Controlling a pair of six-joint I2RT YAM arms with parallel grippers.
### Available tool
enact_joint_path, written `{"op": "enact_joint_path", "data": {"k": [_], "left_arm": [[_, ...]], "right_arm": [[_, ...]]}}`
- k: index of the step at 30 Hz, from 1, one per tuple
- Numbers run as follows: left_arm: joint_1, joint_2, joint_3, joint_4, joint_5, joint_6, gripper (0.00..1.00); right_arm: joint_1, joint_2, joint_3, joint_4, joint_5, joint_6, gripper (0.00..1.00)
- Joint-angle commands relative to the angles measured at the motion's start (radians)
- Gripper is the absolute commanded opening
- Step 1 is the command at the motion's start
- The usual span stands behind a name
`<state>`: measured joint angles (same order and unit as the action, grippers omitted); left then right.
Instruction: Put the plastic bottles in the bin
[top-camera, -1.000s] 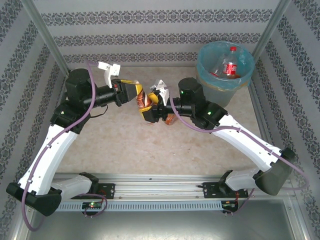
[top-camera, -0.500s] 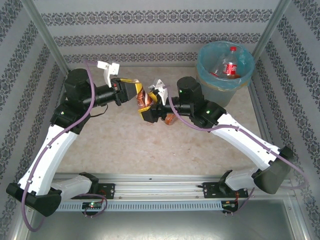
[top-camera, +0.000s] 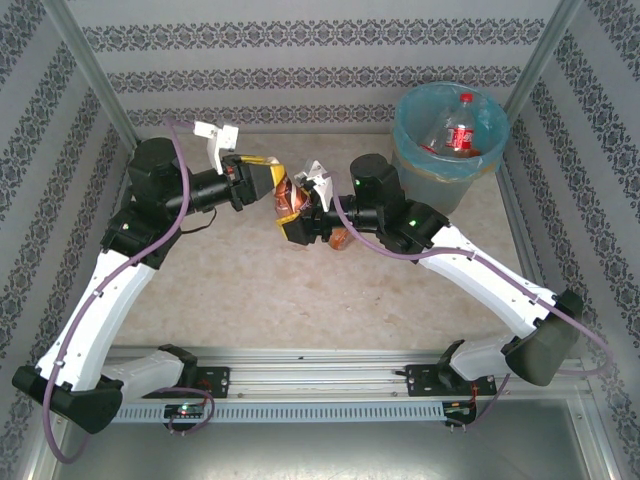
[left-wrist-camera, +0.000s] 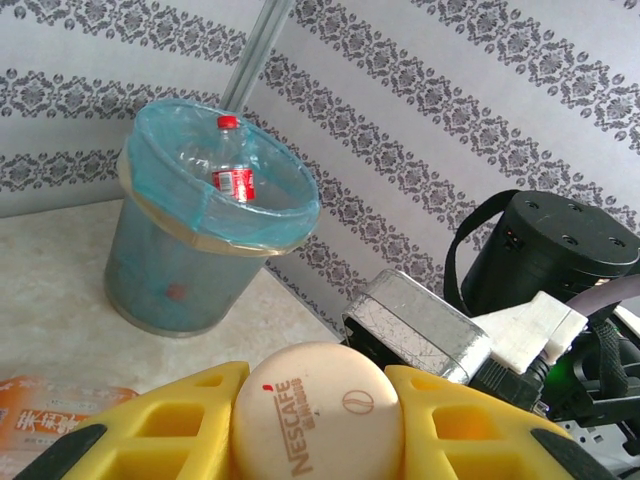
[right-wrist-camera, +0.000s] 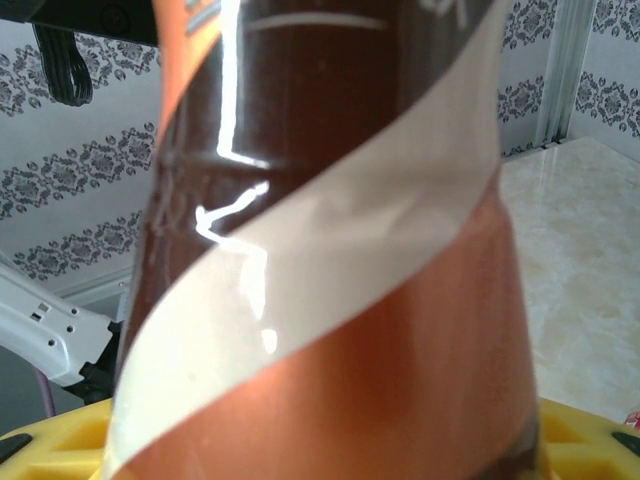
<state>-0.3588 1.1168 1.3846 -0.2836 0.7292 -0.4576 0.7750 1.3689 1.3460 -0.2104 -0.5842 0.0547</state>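
I was mid-handover: my left gripper (top-camera: 268, 183) was clamped tight on the capped end of the brown Nescafé bottle (left-wrist-camera: 315, 405) at mid-table, well left of the bin (left-wrist-camera: 150, 280). My right gripper (top-camera: 298, 225) had yellow fingers (right-wrist-camera: 55, 440) either side of the bottle's body; I could not tell whether they gripped. Next, I judged, the right must close firmly before the left released

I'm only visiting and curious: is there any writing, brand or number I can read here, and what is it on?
"NESCAFE": on the cream bottle cap, left wrist view.
Red label on the bottle in the bin: too small to read.
Orange label, lower left of that view: characters too blurred to read.
Brown and white label, right wrist view: nothing readable.
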Motion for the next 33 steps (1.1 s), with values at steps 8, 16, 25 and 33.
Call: {"op": "enact_joint_path", "data": {"k": [8,16,25,33], "left_arm": [[0.006,-0.106,-0.1,0.121,-0.246,0.029,0.84],[0.006,-0.127,-0.145,0.148,-0.369,0.03,0.94],[0.005,-0.145,-0.238,0.187,-0.364,-0.037,0.95],[0.006,-0.146,-0.28,0.178,-0.356,-0.051,0.95]], "right_arm": [[-0.05,-0.021,0.031,-0.037,0.01,0.013,0.46],[-0.203,-0.098,0.028,-0.103,0.07,0.018,0.46],[-0.569,-0.114,0.142,-0.184,0.183,0.1,0.47],[-0.694,-0.026,0.231,-0.187,0.364,0.04,0.47]]}}
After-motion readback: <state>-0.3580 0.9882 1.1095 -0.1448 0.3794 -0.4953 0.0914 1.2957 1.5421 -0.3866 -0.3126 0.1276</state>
